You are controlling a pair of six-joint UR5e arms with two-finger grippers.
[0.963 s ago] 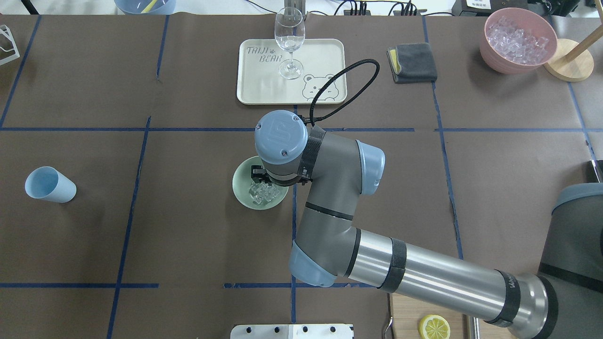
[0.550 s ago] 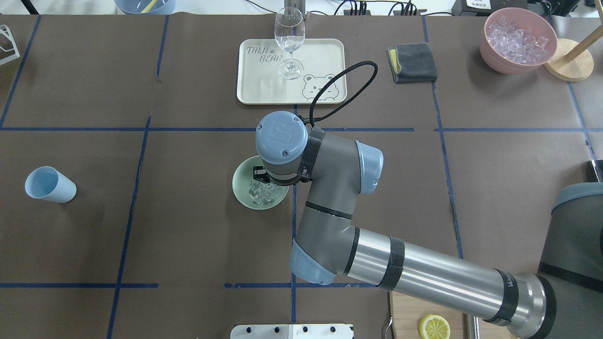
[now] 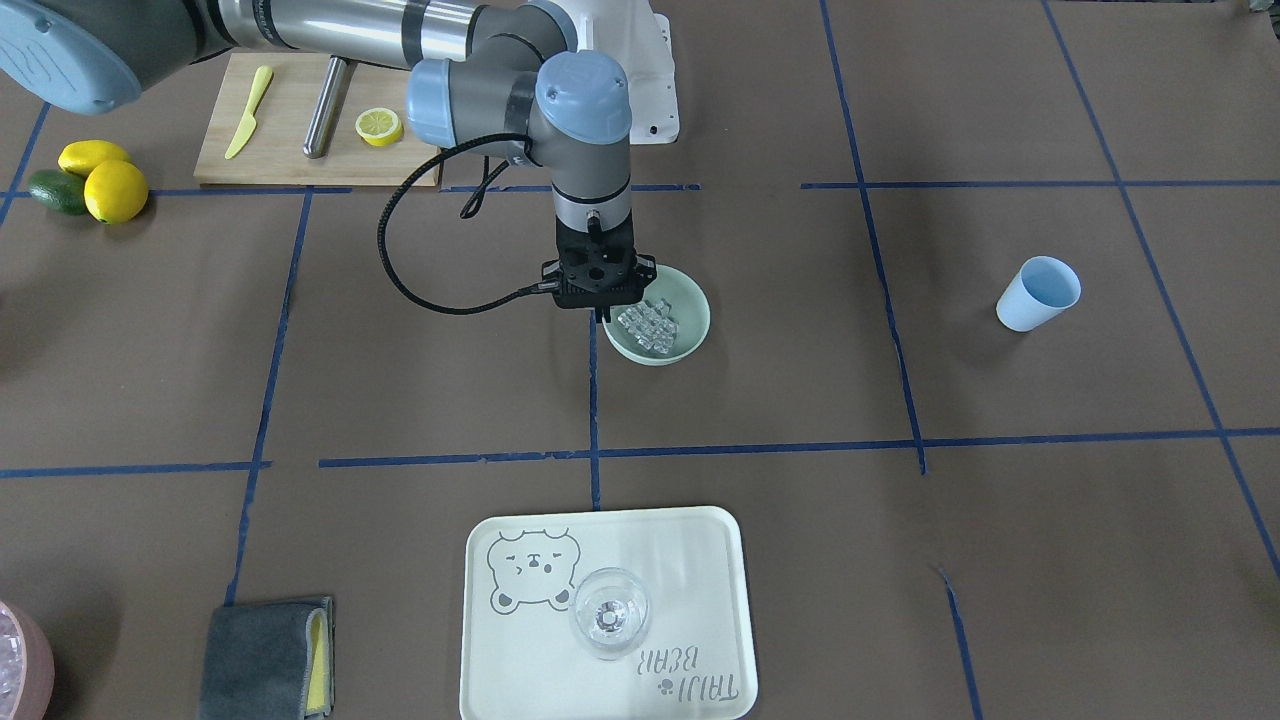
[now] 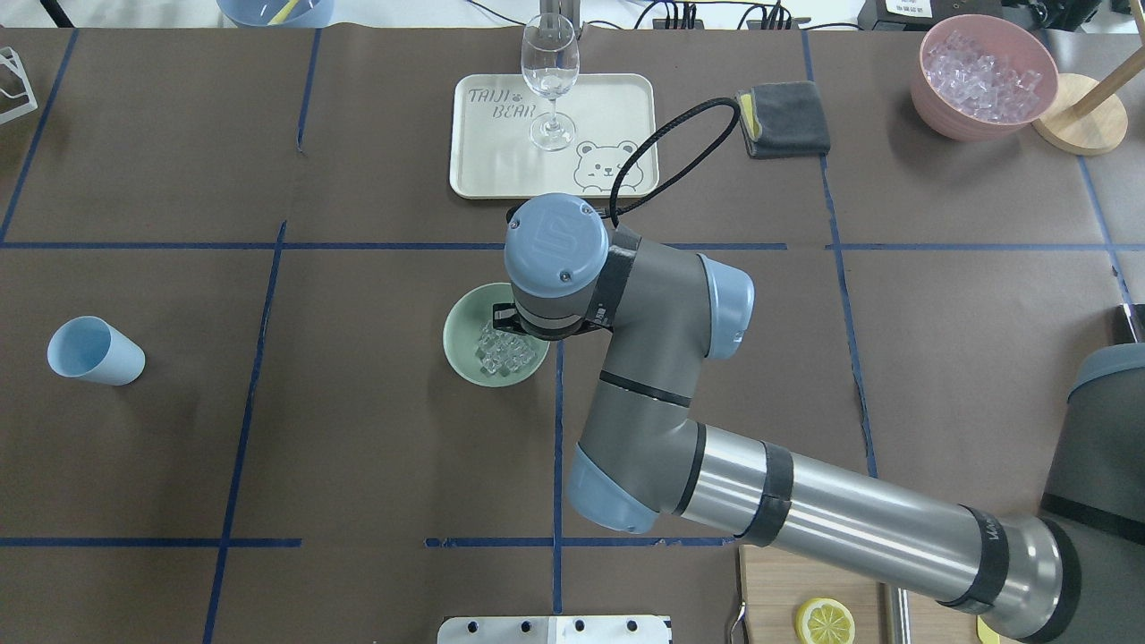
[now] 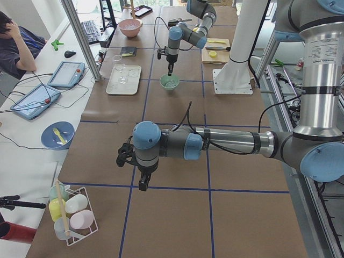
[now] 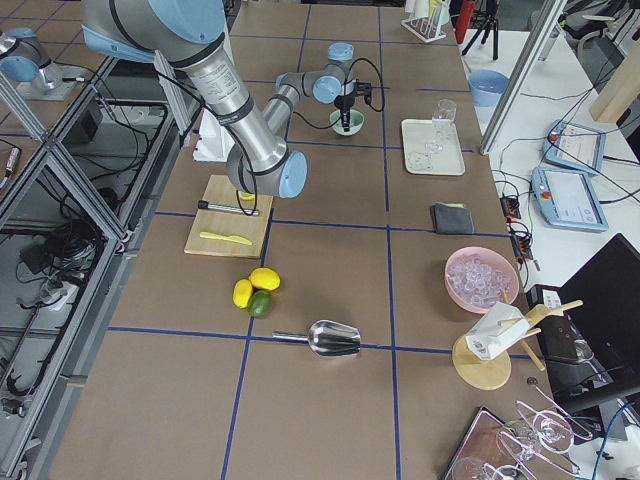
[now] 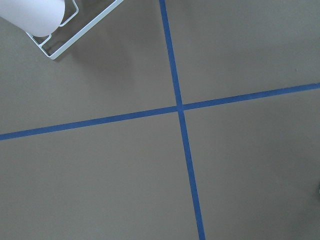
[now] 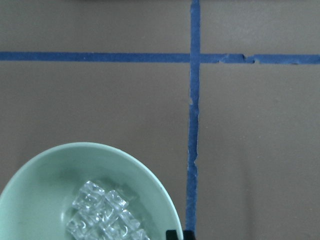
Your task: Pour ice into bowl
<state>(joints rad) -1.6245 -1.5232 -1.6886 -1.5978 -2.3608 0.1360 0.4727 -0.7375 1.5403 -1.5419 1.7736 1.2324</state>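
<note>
The pale green bowl (image 4: 461, 344) stands at the table's middle with a cluster of clear ice (image 4: 505, 355) inside; both show in the front view as the bowl (image 3: 692, 330) and ice (image 3: 648, 325). My right gripper (image 3: 603, 316) points straight down at the rim on the robot's right side, fingers close together on it. The right wrist view shows the bowl (image 8: 40, 190), the ice (image 8: 105, 215) and the gripper (image 8: 180, 234) at the bottom edge. My left gripper (image 5: 141, 185) hangs over bare table far to the left; I cannot tell if it is open.
A light blue cup (image 4: 94, 351) sits far left. A cream tray (image 4: 501, 165) with a wine glass (image 4: 548, 80) lies beyond the bowl. A grey cloth (image 4: 783, 118) and a pink bowl of ice (image 4: 984, 76) are at the back right. A cutting board (image 3: 290, 150) is by the base.
My right wrist has moved right and away from the robot. The green bowl with its ice has shifted slightly away from the robot along with it.
</note>
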